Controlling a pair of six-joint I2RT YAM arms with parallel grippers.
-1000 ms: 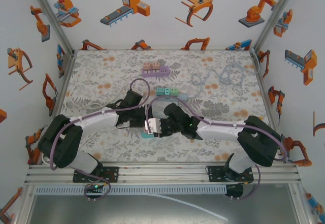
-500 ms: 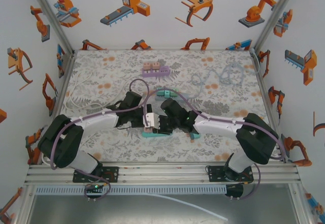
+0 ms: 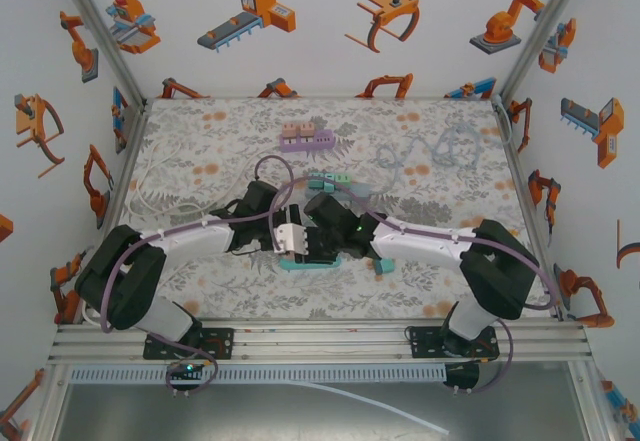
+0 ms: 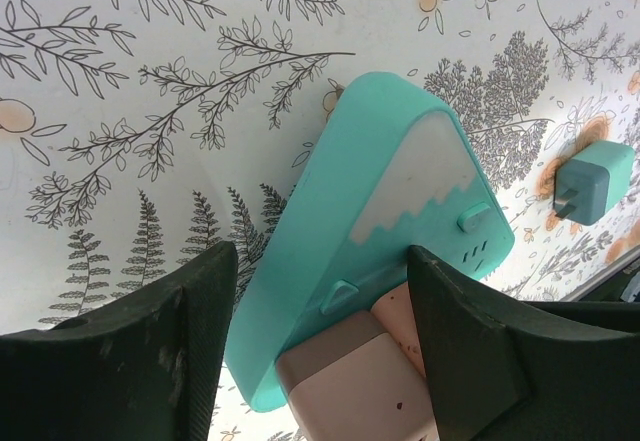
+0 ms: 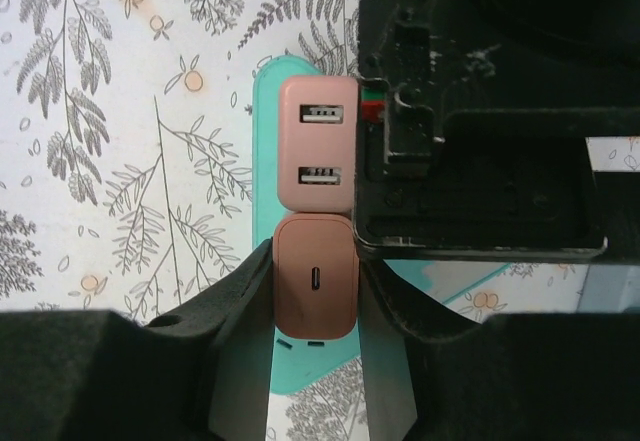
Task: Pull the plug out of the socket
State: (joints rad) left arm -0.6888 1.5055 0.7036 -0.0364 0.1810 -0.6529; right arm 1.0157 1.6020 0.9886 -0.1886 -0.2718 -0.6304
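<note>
**Extraction stage, plug not yet withdrawn.** The right gripper (image 5: 316, 261) is closed on the plug (image 5: 316, 301), a pink block with one slot port, its fingers pressed to both flanks. The plug appears seated in the teal socket (image 4: 400, 191), which is held tilted off the table (image 4: 150, 61) between the two arms. The left gripper (image 4: 322, 271) straddles the socket's end; whether it actually pinches the casing cannot be told, as the contact faces are out of sight. Done: the grasp on the plug. Left: the pull and the separation (likely with the socket braced). A second pink plug (image 5: 318, 141), with two ports, stands touching the first. The pins and the seam between plug and socket are hidden, and the wrists cover most of the socket in the overhead view; a teal plug (image 4: 592, 181) lies loose nearby
</note>
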